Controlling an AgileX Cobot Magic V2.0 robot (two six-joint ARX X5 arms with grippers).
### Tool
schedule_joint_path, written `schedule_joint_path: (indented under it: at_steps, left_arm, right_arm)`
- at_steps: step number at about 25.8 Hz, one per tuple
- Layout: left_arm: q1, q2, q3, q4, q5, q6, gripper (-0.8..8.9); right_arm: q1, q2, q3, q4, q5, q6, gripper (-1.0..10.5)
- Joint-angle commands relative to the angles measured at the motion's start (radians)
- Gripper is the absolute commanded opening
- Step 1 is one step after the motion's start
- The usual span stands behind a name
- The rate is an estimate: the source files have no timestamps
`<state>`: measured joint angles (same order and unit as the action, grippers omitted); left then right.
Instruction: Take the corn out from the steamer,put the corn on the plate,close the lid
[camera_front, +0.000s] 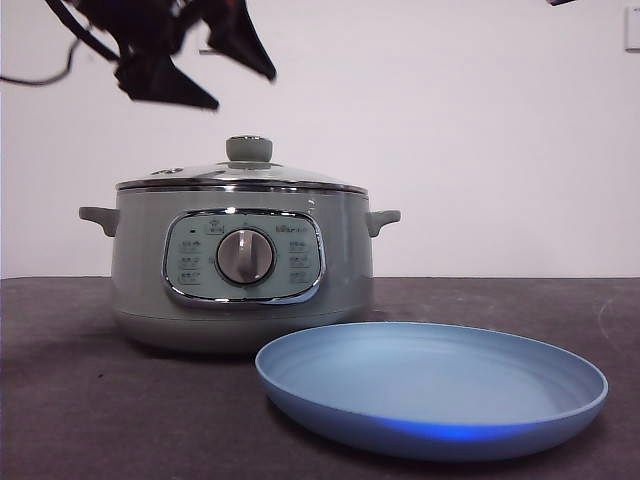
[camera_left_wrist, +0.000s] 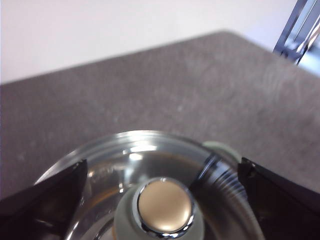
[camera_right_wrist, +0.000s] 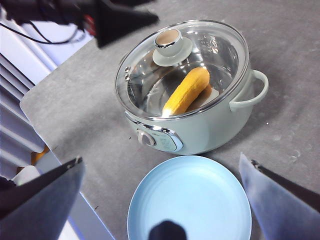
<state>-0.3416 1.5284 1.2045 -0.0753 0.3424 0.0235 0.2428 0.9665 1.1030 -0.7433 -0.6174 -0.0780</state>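
Pale sage-green round steamer (camera_front: 240, 270) on dark surface (camera_front: 60, 400).
Domed glass lid (camera_right_wrist: 182, 65) on steamer, untouched.
Yellow-orange corn cob (camera_right_wrist: 186, 91) inside steamer, under lid.
Shallow light-blue plate (camera_front: 432, 388) beside steamer, bare.
Left gripper (camera_left_wrist: 160, 197) above lid knob, spread, empty.
Right gripper (camera_right_wrist: 160, 200) high over plate, spread, empty.
No step done; all three left.

right gripper (camera_right_wrist: 162, 200) jaws spread, high over plate (camera_right_wrist: 190, 200); beyond it steamer (camera_right_wrist: 200, 125), lid (camera_right_wrist: 182, 67) on, corn (camera_right_wrist: 186, 92) inside.

Corn (camera_right_wrist: 186, 92) inside lidded steamer (camera_front: 240, 270) — glass lid (camera_front: 245, 172) on, blue plate (camera_front: 430, 390) in front
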Motion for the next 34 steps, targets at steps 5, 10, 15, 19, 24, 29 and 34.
schedule_joint_path:
  at_steps: [5,10,15,19,24,29,34]
  left_arm:
    - [-0.032,0.081,-0.003,-0.001,-0.084,0.057,5.07]
    - [-0.04,0.106,-0.003,0.0,-0.11,0.06,5.07]
    - [-0.046,0.114,-0.003,-0.002,-0.13,0.06,4.91]
    - [-0.053,0.114,-0.003,-0.019,-0.129,0.06,2.48]
    - [-0.056,0.114,-0.003,-0.018,-0.128,0.059,0.78]
    - [-0.056,0.112,-0.003,0.008,-0.127,0.056,-0.08]
    - [-0.055,0.09,0.043,0.022,-0.114,0.056,-0.08]
  right_arm:
    - [0.002,0.0,0.002,0.001,0.0,0.002,5.7]
    - [0.002,0.0,0.002,0.001,0.0,0.002,5.7]
    - [0.002,0.0,0.002,0.001,0.001,0.002,5.7]
    - [0.002,0.0,0.002,0.001,0.001,0.002,5.7]
    - [0.002,0.0,0.002,0.001,0.025,0.0,5.7]
    - [0.002,0.0,0.002,0.001,0.024,0.0,5.7]
    - [0.002,0.0,0.002,0.001,0.025,0.0,5.7]
